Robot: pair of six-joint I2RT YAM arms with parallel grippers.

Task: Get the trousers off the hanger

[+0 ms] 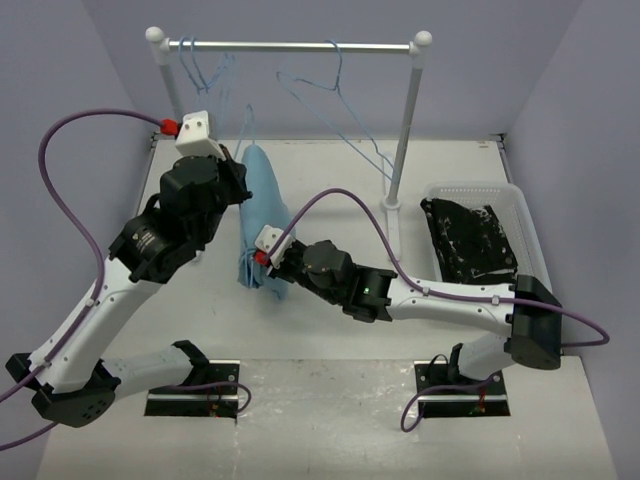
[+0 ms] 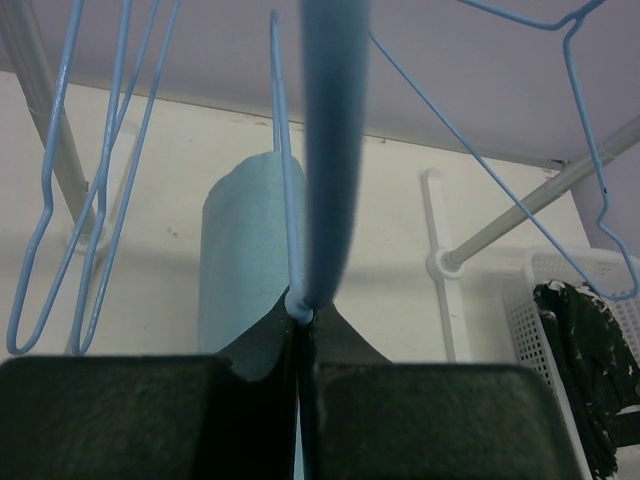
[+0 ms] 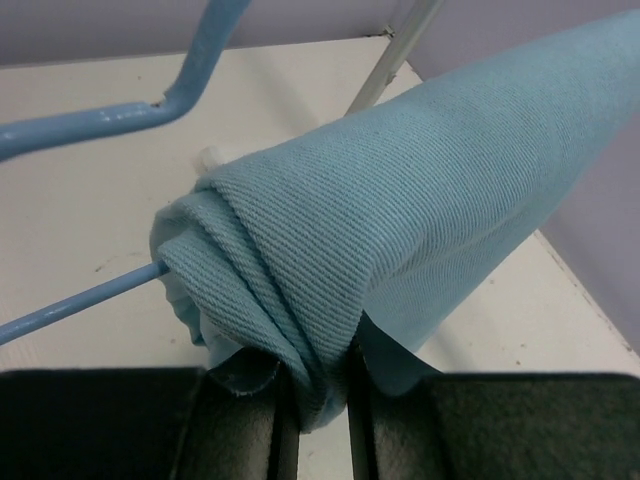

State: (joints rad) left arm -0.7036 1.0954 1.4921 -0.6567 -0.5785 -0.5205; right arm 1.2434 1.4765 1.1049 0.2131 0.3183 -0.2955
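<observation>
At the near side, the right fingers (image 3: 290, 410) are seen closed tightly on a fold of the trousers (image 3: 400, 200), the sky-blue cloth being pinched between the two pads and bunched just above them. A thin pale-blue wire of the hanger (image 3: 80, 300) is seen coming out of that fold to the left. In the top view the trousers are shown as a long folded bundle over the desk (image 1: 330, 415), draped between the two arms; whether the lower end touches the desk cannot be told. Farther in, the left fingers (image 2: 290, 340) are shut with no gap between them, and the hanger wire is gripped right at their tips, the rolled cloth being visible just behind. At the back, a metal rail (image 1: 300, 45) is carried on two white posts, and spare hangers (image 1: 335, 95) are hooked over it. To the right, a white basket (image 1: 525, 215) is set on the desk, with a dark cloth (image 1: 465, 240) lying in it.
</observation>
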